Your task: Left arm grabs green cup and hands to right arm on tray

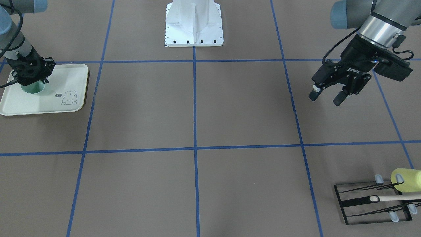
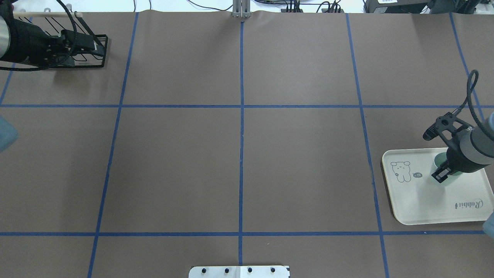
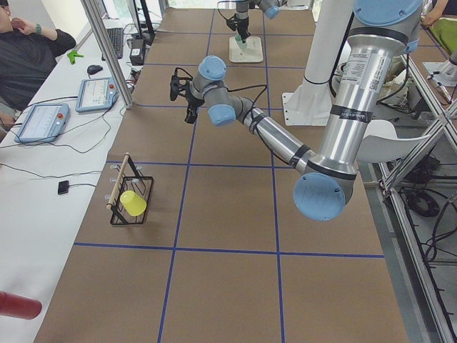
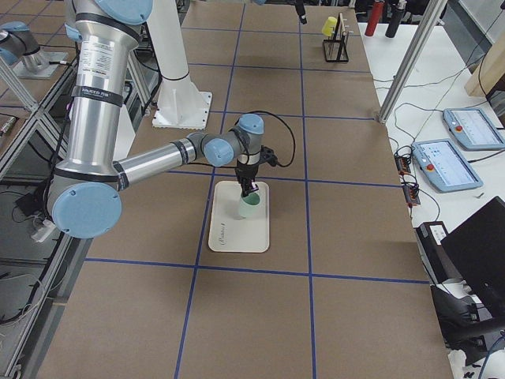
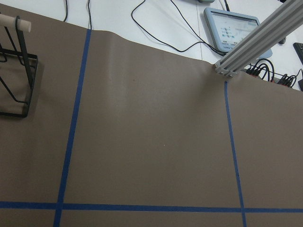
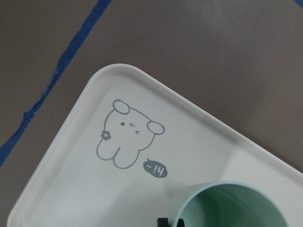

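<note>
The pale green cup (image 1: pixel 33 88) stands upright on the cream tray (image 1: pixel 65 75), near the bunny drawing. My right gripper (image 1: pixel 33 82) comes down on the cup's rim and is shut on its wall. In the right wrist view the cup (image 6: pixel 232 208) fills the lower right of the tray (image 6: pixel 71 189), with a black fingertip (image 6: pixel 163 221) just outside the rim. From overhead, the right gripper (image 2: pixel 442 173) covers part of the cup (image 2: pixel 439 159). My left gripper (image 1: pixel 326 96) hangs open and empty above bare table, far from the tray.
A black wire rack (image 1: pixel 371 200) with a wooden dowel holds a yellow-green cup (image 1: pixel 406 179) near the left arm's side. The white robot base (image 1: pixel 194 26) sits at the table's middle edge. A person (image 3: pixel 28 50) sits by tablets beyond the table.
</note>
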Available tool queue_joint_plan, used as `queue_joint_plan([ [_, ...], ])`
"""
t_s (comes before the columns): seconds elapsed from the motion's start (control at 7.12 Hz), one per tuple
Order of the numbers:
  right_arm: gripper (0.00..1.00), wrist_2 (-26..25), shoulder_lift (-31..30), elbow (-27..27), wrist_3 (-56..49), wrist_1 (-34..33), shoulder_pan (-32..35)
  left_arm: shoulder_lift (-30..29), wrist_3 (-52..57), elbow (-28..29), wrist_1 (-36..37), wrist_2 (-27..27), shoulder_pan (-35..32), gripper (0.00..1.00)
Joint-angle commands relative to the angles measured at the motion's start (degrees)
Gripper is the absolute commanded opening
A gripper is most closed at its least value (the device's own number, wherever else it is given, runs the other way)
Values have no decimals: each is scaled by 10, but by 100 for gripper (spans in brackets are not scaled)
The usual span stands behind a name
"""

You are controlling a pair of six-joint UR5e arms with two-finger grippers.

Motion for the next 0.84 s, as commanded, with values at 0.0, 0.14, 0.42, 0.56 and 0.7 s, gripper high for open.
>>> queue_joint_plan([
  [0.0,18,0,1,-7,0,-1,-3,0,0,1,0,0,1,100],
  [0.14,67,0,1,-7,0,-1,-3,0,0,2,0,0,1,100],
  [0.42,99,6,0,5,-1,-1,0,-2,0,3,0,0,2,100],
  [0.56,99,18,-3,17,-1,-4,12,-2,0,4,0,0,3,100],
  [0.7,99,36,-3,27,-1,-13,31,-1,0,4,0,0,3,100],
])
